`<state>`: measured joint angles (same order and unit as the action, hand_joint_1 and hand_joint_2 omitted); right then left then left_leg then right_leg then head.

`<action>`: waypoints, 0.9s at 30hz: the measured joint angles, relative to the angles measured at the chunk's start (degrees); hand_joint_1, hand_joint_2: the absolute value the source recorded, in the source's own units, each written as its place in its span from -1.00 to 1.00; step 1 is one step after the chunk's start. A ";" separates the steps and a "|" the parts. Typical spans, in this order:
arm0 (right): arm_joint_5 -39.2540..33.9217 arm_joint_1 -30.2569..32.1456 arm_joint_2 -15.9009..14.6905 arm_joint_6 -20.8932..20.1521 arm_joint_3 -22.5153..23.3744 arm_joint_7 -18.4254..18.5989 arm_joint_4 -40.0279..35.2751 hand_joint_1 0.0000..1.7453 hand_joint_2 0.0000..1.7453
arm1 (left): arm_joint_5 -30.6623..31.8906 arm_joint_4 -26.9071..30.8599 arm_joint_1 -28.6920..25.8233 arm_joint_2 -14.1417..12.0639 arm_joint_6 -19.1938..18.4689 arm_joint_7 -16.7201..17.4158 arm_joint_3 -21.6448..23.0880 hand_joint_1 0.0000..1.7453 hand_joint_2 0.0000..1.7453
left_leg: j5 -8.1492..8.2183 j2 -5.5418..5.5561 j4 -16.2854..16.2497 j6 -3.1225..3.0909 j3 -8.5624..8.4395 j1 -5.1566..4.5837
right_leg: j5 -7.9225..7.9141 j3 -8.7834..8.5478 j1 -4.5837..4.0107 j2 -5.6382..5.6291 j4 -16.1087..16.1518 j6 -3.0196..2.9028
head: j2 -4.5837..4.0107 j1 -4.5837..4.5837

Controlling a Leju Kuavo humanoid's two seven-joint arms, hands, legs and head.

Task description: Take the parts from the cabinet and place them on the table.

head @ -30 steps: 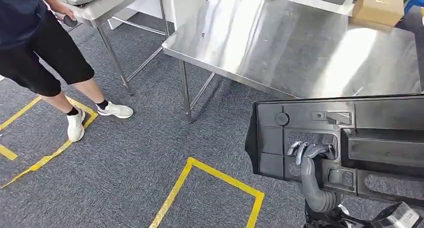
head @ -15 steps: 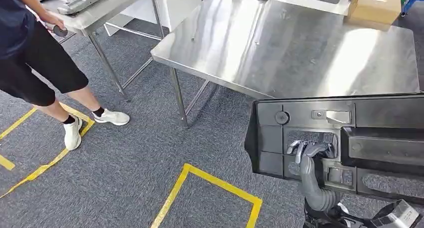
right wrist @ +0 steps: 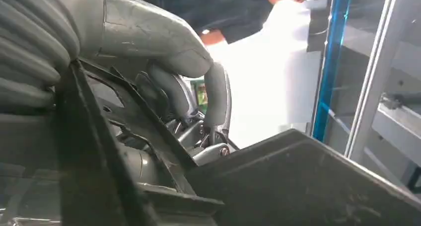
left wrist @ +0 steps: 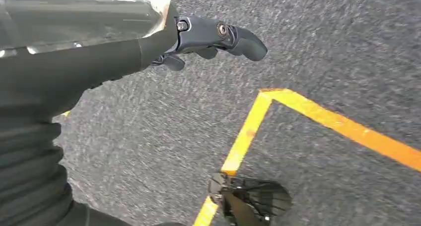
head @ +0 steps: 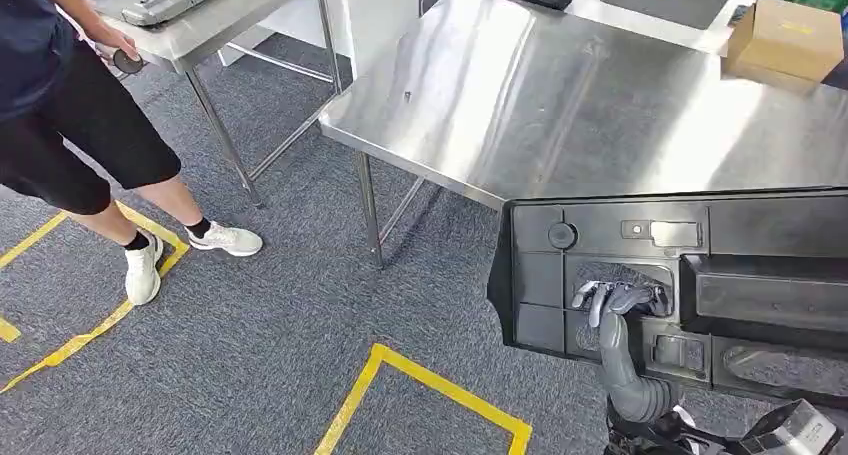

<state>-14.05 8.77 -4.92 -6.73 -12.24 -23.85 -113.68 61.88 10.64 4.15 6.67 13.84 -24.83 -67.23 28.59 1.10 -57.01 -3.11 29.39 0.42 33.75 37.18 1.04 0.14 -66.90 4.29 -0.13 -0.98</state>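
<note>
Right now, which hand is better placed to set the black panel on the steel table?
Right. The right hand grips the black panel through an opening, with the steel table just ahead. The left hand hangs over the carpet, holding nothing.

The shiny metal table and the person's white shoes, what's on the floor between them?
In the head view, just bare grey carpet lies between the steel table and the person's white shoes, crossed by the table leg.

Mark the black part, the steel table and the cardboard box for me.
black part (head: pixel 760 225), head view, flat upper panel.
steel table (head: pixel 560 105), head view, bare top surface.
cardboard box (head: pixel 785 37), head view, top face.
</note>
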 joint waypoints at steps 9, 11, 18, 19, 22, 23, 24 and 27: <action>0.04 -0.02 0.13 0.00 0.04 0.00 0.09 1.00 1.00 | 0.02 -0.02 0.22 0.17 0.00 0.09 0.00 -1.00 1.00 | 4.96 -0.66 -5.65 2.65 -1.08 0.38 | -7.18 -5.94 -0.14 0.17 9.70 -4.35 | 0.00 0.35; 0.09 0.01 0.17 0.00 0.04 0.00 0.09 1.00 1.00 | 0.02 -0.02 0.19 0.24 0.00 0.11 0.00 -1.00 1.00 | 8.22 -0.65 -13.32 3.13 4.43 0.43 | -6.37 -6.52 -0.20 0.13 9.69 -4.95 | 0.00 0.37; 0.09 -0.02 0.17 0.00 0.04 0.02 0.17 1.00 1.00 | -0.02 -0.07 -0.03 0.15 -0.02 0.13 0.00 -1.00 1.00 | -0.55 -1.74 -3.12 3.75 6.45 0.82 | -2.46 -11.08 0.04 -0.18 9.66 -2.86 | 0.00 0.48; 0.09 -0.04 0.17 0.02 0.04 0.02 0.15 1.00 1.00 | -0.04 -0.07 0.01 0.15 -0.02 0.13 0.00 -1.00 1.00 | -1.20 -1.83 -3.10 2.80 6.00 0.61 | -2.09 -10.62 -0.12 -0.13 9.90 -2.28 | 0.00 0.72; 0.11 -0.04 0.17 0.02 0.00 0.00 0.15 1.00 1.00 | -0.04 -0.07 -0.08 0.15 0.00 0.20 0.00 -1.00 1.00 | -1.85 -1.46 -2.52 1.12 4.91 0.56 | -1.98 -12.11 -0.34 -0.05 9.67 -0.96 | 0.00 0.52; 0.15 -0.03 0.15 0.00 0.02 0.02 0.15 1.00 1.00 | -0.04 -0.07 -0.08 0.09 0.02 0.20 -0.02 -1.00 1.00 | -1.69 -1.54 -2.03 0.80 4.00 0.56 | -1.67 -11.22 -0.05 -0.03 7.89 -0.93 | 0.00 0.24; 0.15 -0.20 0.20 0.00 0.00 0.00 0.13 1.00 1.00 | -0.04 -0.07 0.00 0.07 0.04 0.17 0.00 -1.00 1.00 | -1.56 -1.44 -1.88 0.51 3.63 0.56 | -1.12 -9.35 -0.05 -0.04 4.69 -1.06 | 0.00 0.24; 0.15 -0.02 0.15 0.02 0.02 0.00 0.15 1.00 1.00 | -0.04 -0.07 0.06 0.04 0.02 0.17 0.00 -1.00 1.00 | -0.72 -1.03 -1.83 -0.13 3.17 0.40 | 3.07 -0.28 -0.19 -0.09 -7.59 -1.89 | 0.00 0.15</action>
<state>-13.90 8.75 -4.76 -6.71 -12.22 -23.85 -113.52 61.83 10.58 4.21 6.71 13.86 -24.65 -67.23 27.86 0.07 -58.84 -3.24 32.56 0.81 36.82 36.90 0.85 0.05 -74.49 2.39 -0.13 -0.83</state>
